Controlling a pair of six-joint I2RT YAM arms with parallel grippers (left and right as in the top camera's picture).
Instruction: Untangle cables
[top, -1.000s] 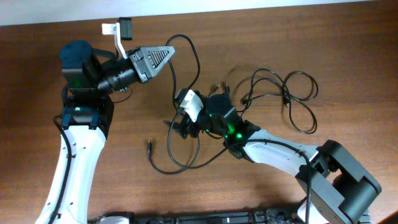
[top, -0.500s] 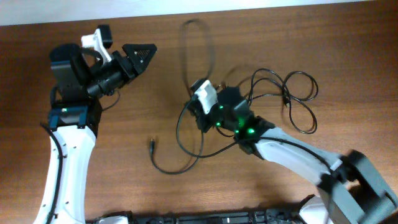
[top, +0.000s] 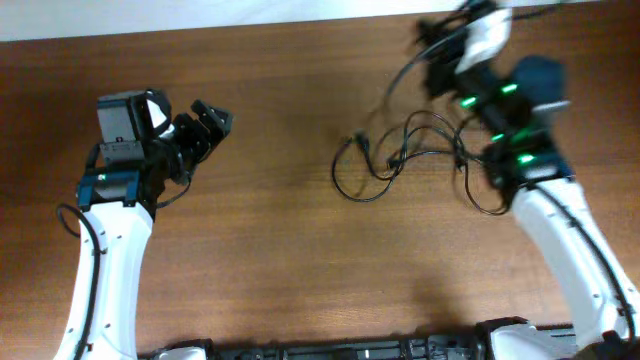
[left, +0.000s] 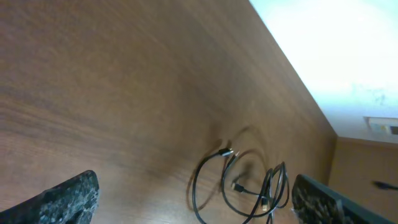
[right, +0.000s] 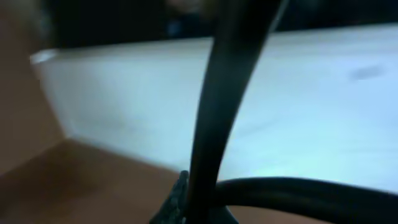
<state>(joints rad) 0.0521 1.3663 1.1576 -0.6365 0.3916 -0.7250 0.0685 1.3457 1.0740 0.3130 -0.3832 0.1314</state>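
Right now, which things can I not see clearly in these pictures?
1. Overhead: the right gripper is motion-blurred at the top edge; where it holds the cables is unclear.
2. Right wrist: out of focus, cables too near the lens; the grip cannot be read.
3. Left wrist: plugs too small to tell apart; the bottom edge cuts off the cables.

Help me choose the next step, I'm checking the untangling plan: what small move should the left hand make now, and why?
Probably bring the left hand rightward to the nearest end of the cables. That hand is open and empty, well apart from them, while the right hand is shut on one strand and raised; the rest lies in a loose bunch.
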